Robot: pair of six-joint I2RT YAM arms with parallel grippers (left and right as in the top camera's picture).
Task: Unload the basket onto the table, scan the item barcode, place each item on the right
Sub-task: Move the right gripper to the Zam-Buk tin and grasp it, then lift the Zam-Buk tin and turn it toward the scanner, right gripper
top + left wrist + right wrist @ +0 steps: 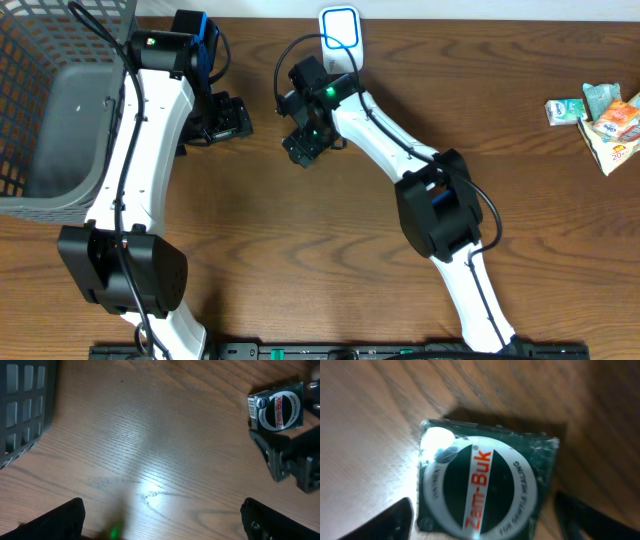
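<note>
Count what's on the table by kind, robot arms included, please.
White robot arms: 2
Grey plastic mesh basket: 1
White blue-outlined scanner device: 1
Dark green square Zam-Buk box: 1
Small colourful packets: at least 3
Total: at least 8

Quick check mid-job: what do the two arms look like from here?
The left arm and right arm both have white links, bulky black joints and a thin black cable running alongside. Each shows a small green light near the wrist; the left also has a blue part there. The fingers are black.
</note>
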